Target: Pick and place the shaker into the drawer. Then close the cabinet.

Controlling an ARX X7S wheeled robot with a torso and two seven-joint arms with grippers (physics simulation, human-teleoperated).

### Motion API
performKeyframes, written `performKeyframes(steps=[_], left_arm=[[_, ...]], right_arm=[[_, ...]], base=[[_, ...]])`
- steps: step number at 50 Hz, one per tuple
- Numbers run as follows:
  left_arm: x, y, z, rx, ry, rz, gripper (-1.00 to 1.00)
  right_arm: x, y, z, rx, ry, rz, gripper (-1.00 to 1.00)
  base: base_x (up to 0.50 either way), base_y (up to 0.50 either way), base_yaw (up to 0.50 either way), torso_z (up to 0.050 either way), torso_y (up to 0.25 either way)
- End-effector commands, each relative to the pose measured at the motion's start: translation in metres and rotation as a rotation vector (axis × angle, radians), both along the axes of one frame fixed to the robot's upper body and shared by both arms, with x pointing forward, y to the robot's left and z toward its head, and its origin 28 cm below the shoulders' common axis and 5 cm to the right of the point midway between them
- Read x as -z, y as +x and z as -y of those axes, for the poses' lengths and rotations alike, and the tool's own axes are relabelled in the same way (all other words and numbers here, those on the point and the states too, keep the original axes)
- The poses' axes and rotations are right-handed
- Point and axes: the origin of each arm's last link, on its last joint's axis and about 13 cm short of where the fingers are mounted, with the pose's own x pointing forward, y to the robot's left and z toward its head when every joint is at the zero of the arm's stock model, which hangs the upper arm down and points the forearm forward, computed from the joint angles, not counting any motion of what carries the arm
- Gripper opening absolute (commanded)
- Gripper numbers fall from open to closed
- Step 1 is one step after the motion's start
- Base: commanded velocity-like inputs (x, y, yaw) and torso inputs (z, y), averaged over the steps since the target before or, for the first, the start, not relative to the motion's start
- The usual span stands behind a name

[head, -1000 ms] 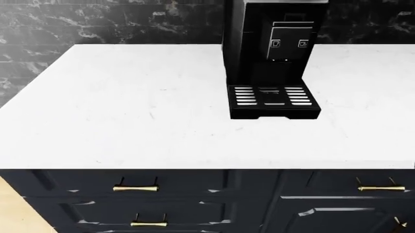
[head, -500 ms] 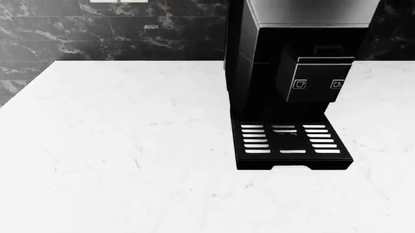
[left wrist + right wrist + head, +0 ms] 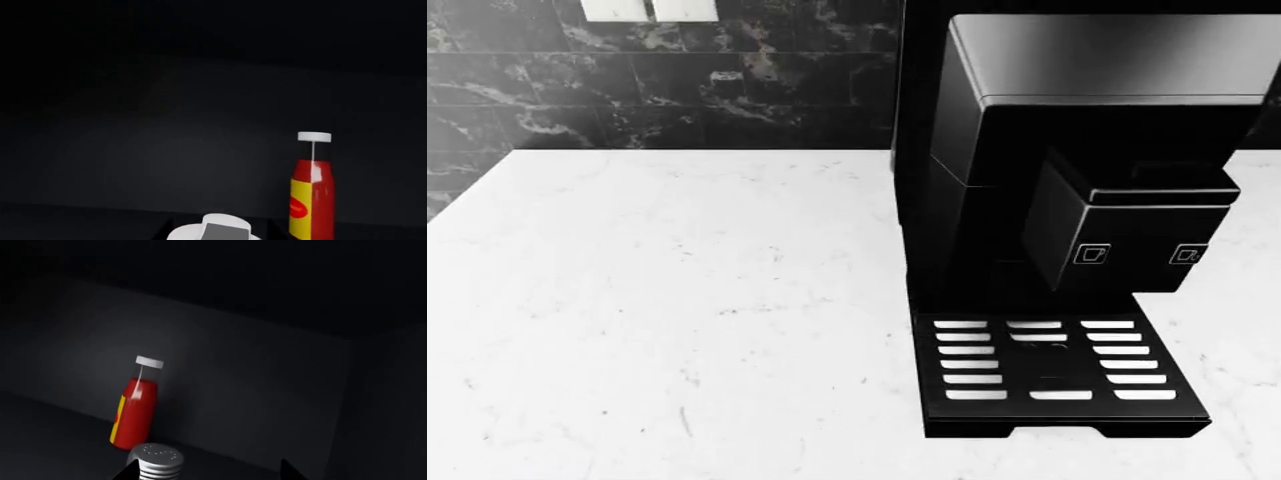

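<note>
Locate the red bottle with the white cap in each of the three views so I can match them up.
Left wrist view: the red bottle stands upright against a dark wall, beside a pale rounded object.
Right wrist view: the red bottle stands upright against the same dark wall, just behind the shaker.
Head view: not in it; only the counter and coffee machine show.
Shared landmark: the dark wall behind the bottle.

A black coffee machine [image 3: 1054,210] stands at three o'clock on the white marble counter [image 3: 667,320]. Dark marbled tiles [image 3: 627,85] fill eleven o'clock. A white-capped red bottle [image 3: 135,412] stands upright against a dark wall.

Both arms sit outside the head view (each gripper barely visible).
</note>
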Motion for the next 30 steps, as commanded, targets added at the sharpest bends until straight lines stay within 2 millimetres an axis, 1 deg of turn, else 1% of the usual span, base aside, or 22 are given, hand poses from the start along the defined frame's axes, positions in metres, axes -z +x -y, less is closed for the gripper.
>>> performKeyframes(steps=[1,3,4,5,6,8,10,12,13,18,21,30], left_arm=[[0.001,0.002,0.0,0.028,-0.019,0.0,-1.0],[-0.007,-0.002,-0.003,-0.004,-0.042,0.055,-1.0],[-0.014,-0.006,-0.004,-0.01,-0.066,0.084,-1.0],[-0.026,-0.015,-0.004,0.002,-0.082,0.139,-1.0],[-0.032,-0.019,-0.004,0.01,-0.098,0.181,-1.0],[-0.04,-0.029,0.003,0.015,-0.085,0.221,-1.0],[-0.052,-0.045,0.009,0.029,-0.066,0.282,-1.0],[-0.068,-0.06,0.0,-0.002,-0.113,0.381,-1.0],[-0.074,-0.067,-0.004,0.034,-0.18,0.405,-1.0],[-0.08,-0.073,-0.008,0.006,-0.194,0.461,-1.0],[-0.08,-0.072,-0.009,-0.013,-0.195,0.47,-1.0],[-0.076,-0.068,-0.005,0.008,-0.187,0.439,-1.0]], right_arm=[[-0.003,-0.004,0.0,0.006,0.012,0.022,1.0],[-0.004,-0.006,0.001,0.006,0.012,0.023,1.0],[-0.005,-0.007,0.001,0.006,0.012,0.023,1.0],[-0.005,-0.008,0.001,0.007,0.014,0.024,1.0],[-0.005,-0.008,0.002,0.007,0.015,0.023,1.0],[-0.004,-0.008,0.002,0.006,0.019,0.017,1.0],[-0.003,-0.007,0.001,0.0,0.017,0.011,1.0],[-0.002,-0.007,0.0,-0.005,0.017,0.008,1.0],[-0.002,-0.007,0.0,-0.008,0.016,0.007,1.0],[0.003,-0.006,-0.001,-0.016,0.021,-0.008,1.0],[0.007,-0.005,-0.003,-0.034,0.03,-0.033,1.0],[0.027,-0.002,-0.01,-0.124,0.059,-0.152,1.0]], base=[[0.0,0.0,0.0,0.0,0.0],[0.0,0.0,0.0,0.0,0.0],[0.0,0.0,0.0,0.0,0.0],[0.0,0.0,0.0,0.0,0.0],[0.0,0.0,0.0,0.0,0.0],[0.0,0.0,0.0,0.0,0.0],[0.0,0.0,0.0,0.0,0.0],[0.0,0.0,0.0,0.0,0.0],[0.0,0.0,0.0,0.0,0.0],[0.0,0.0,0.0,0.0,0.0],[0.0,0.0,0.0,0.0,0.0],[0.0,0.0,0.0,0.0,0.0]])
